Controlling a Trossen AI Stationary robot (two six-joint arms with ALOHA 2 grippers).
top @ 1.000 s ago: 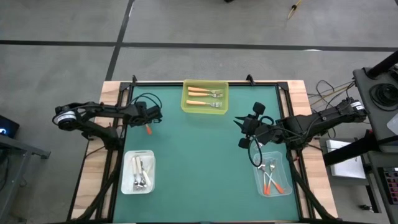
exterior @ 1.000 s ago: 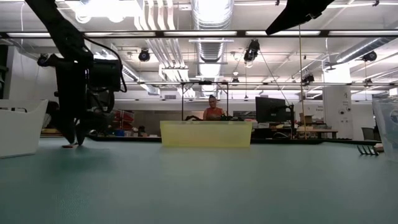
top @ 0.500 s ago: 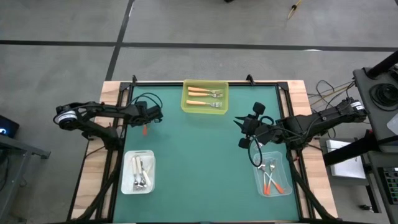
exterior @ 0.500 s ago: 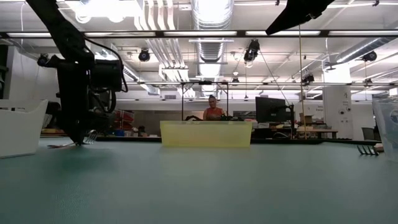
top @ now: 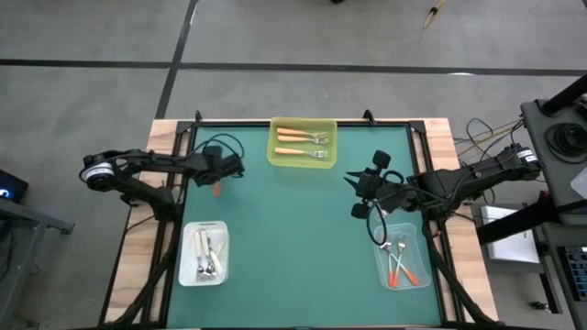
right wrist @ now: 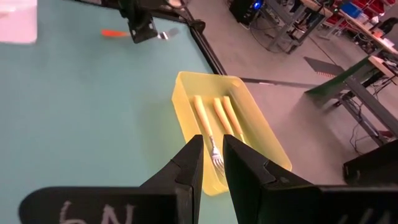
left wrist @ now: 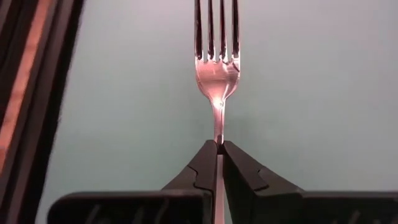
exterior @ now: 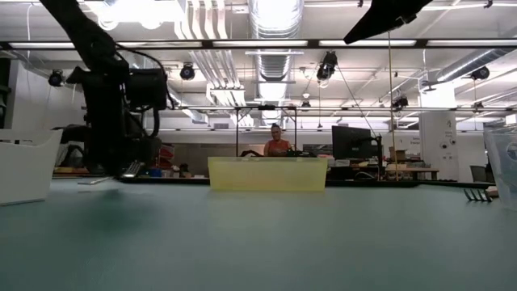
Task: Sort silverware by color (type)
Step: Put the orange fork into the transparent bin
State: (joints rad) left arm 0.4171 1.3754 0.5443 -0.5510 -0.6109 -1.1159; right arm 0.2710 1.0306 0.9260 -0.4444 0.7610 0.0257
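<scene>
The left claw (top: 217, 180) sits in the left part of the high view, over the green worktop (top: 293, 229) near its left edge. It is clenched on a fork (left wrist: 217, 59): in the left wrist view the two fingers (left wrist: 202, 165) pinch the thin metal neck just below the tines, which point away from the camera. The fork's red-orange handle (top: 216, 190) shows just below the claw in the high view. In the low view the fork (exterior: 129, 170) tilts at the claw's tip, close above the worktop; whether it touches cannot be told.

The right claw (top: 351, 180) waits at centre right of the high view, over the worktop, grasping nothing. Its fingers (right wrist: 189, 163) stand slightly apart in the right wrist view.

A yellow bin (top: 302, 142) at top centre holds light orange forks (top: 300, 136). A white bin (top: 204, 252) at lower left holds white forks (top: 205, 254). A clear bin (top: 404, 256) at lower right holds red-orange forks (top: 401, 264).

A person (exterior: 277, 142) shows far behind the worktop in the low view.
</scene>
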